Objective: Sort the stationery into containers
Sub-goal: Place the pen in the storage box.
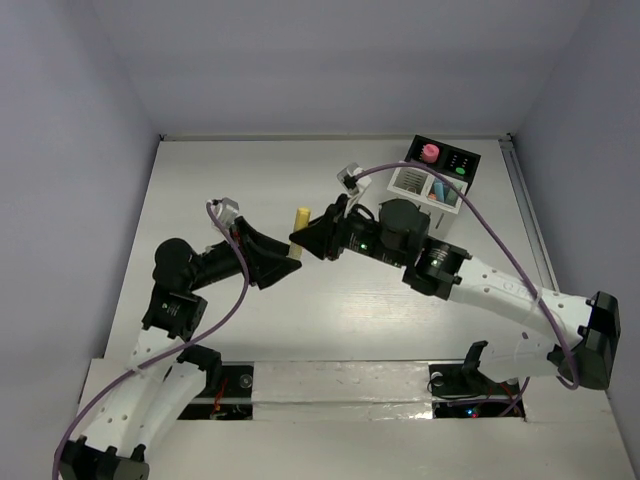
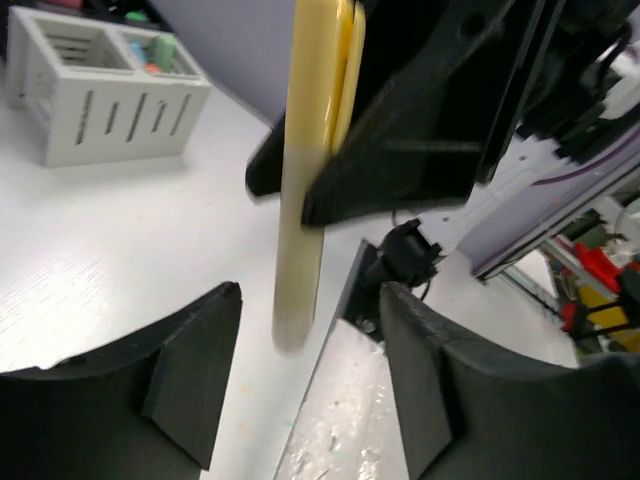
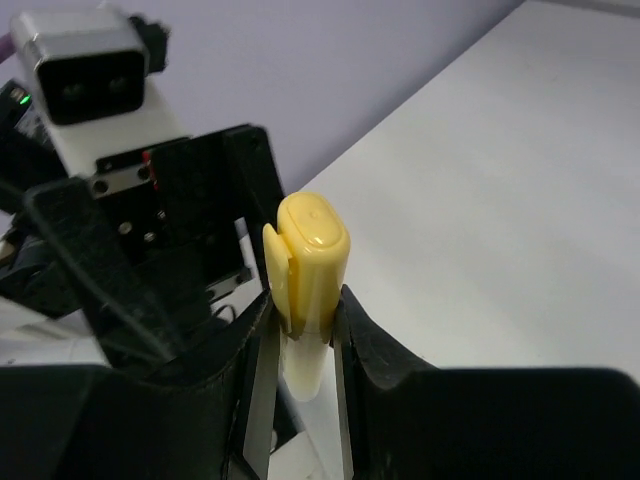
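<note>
The white table (image 1: 200, 190) fills the scene, with a lilac wall at its far edge. The left arm (image 1: 190, 270) rises from the near left and bends right toward the middle. The right arm (image 1: 480, 285) comes from the near right and reaches left to meet it, so the two stand tip to tip above the table's centre.

At the far right stand the joined containers: the black box (image 1: 470, 158) farther back and the white box (image 1: 410, 181) touching its near side. From the left wrist the white box's slatted walls and two of its compartments show.

The right gripper (image 3: 305, 305) is clenched on the pen (image 3: 312, 245), its pads pressed against both sides just below the clipped cap, which sticks out past them. The left gripper (image 2: 308, 300) is released: its fingers (image 2: 195, 360) stand wide apart, and the pen's pale barrel hangs in the gap with space on either side, touching neither. The pen is held off the table, well left of the boxes.

A round pink thing (image 1: 429, 153) stands in the black box's left part, with something green (image 1: 460, 170) to its right. Blue and green bits (image 1: 438, 190) lie in a right compartment of the white box.
</note>
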{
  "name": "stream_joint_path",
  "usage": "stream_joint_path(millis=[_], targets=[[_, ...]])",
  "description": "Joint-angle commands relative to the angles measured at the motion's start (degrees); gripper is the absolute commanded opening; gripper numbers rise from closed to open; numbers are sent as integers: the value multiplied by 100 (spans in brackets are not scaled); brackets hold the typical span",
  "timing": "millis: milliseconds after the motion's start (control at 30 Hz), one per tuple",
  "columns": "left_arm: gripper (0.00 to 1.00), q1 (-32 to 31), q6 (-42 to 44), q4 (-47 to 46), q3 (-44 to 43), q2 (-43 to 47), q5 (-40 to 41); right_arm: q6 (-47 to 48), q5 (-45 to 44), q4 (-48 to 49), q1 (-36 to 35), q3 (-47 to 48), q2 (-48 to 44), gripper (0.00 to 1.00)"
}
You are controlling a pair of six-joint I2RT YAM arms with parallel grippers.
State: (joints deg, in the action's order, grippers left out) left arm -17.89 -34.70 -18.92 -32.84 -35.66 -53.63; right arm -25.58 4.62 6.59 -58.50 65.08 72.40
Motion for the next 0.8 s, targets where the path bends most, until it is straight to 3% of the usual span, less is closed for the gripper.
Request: stream_joint_path(millis=[0, 167, 200, 267, 367, 433, 533, 767], targets=[[60, 5, 516, 528, -328, 147, 326, 141, -532, 124, 338, 31, -305, 0], [70, 5, 1052, 1485, -469, 349, 1001, 194, -1516, -411, 1355, -153, -665, 0], [81, 5, 1192, 1583, -469, 454, 1073, 203, -1734, -535, 1524, -188, -727, 0], [84, 5, 1325, 1846, -460, 568, 1335, 212, -2394, -911, 1937, -329, -876, 0], [88, 5, 1536, 2110, -373, 963, 1818, 194, -3072, -1115, 2851, -627, -1043, 0], [99, 5, 1597, 2164, -311, 1122, 2022, 159, -3256, -1116, 3545, -777, -1096, 0], [99, 5, 1624, 2199, -267, 1412, 2321, 299, -3537, -845, 4177, -1023, -1053, 0], [99, 5, 1607, 2235, -205, 1746, 2489, 1283, -4083, 594, 4532, -1269, -298, 0]])
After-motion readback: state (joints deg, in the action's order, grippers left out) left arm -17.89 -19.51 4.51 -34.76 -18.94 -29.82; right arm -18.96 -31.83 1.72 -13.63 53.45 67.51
